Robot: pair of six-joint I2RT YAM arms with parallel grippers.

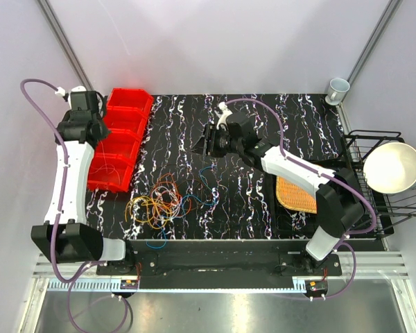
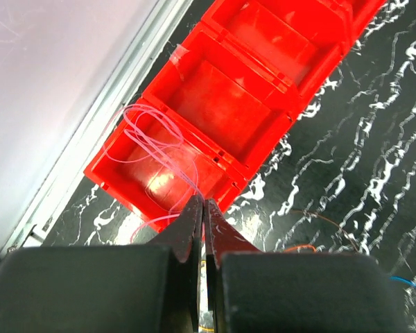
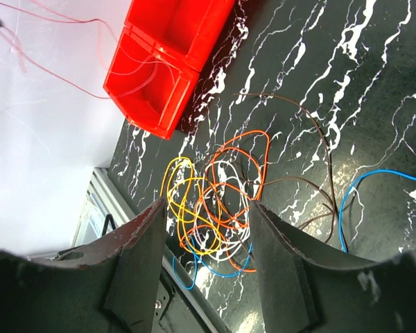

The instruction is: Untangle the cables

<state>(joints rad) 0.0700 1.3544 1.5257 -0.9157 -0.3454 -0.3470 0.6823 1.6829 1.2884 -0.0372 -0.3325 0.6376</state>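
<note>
Your left gripper (image 2: pixel 200 202) is clenching a pale cable (image 2: pixel 147 142), whose loops are lying in the end compartment of the red bin (image 2: pixel 222 104). Your right gripper (image 3: pixel 206 208) is hanging released, jaws about half open, above the other cables (image 3: pixel 215 198). These are lying tangled on the black marbled table (image 1: pixel 249 201), near its front edge and beside the bin.

Plastic and polish
The red bins (image 2: pixel 222 104) looked like glossy moulded plastic, the black counter (image 1: pixel 246 208) smooth and reflective, the cables (image 3: pixel 211 208) smoothly sheathed.
</note>
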